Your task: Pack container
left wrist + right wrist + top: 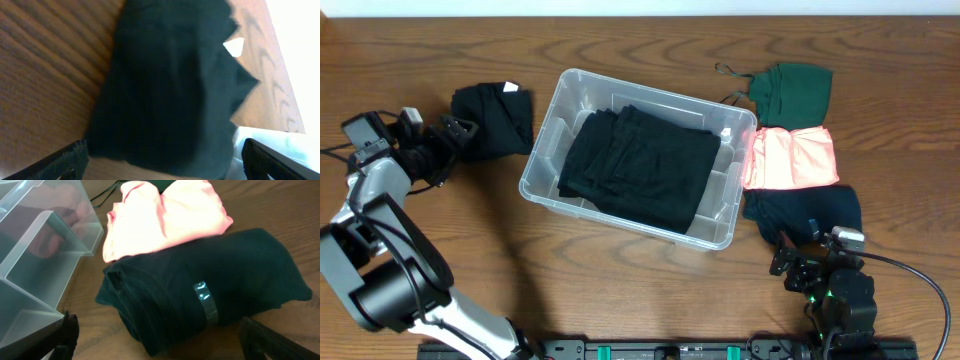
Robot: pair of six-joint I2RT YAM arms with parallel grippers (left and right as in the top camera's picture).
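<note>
The container (536,165) sits mid-bench with a folded black garment (640,160) inside it. The left arm (388,178) reaches low along the left edge. The left gripper (460,130) is spread wide at a black bundle (498,118) near the far-left corner. By the near-right corner, the right gripper (790,258) also gapes, facing a dark navy fold (805,212).

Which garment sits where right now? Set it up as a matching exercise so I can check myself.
1 green top
2 pink garment
3 navy garment
4 black garment with white tag

A by the left gripper
B by the right gripper
C between two other garments
D beside the container's far right corner

Pairs: 1-D, 2-C, 3-B, 4-A
</note>
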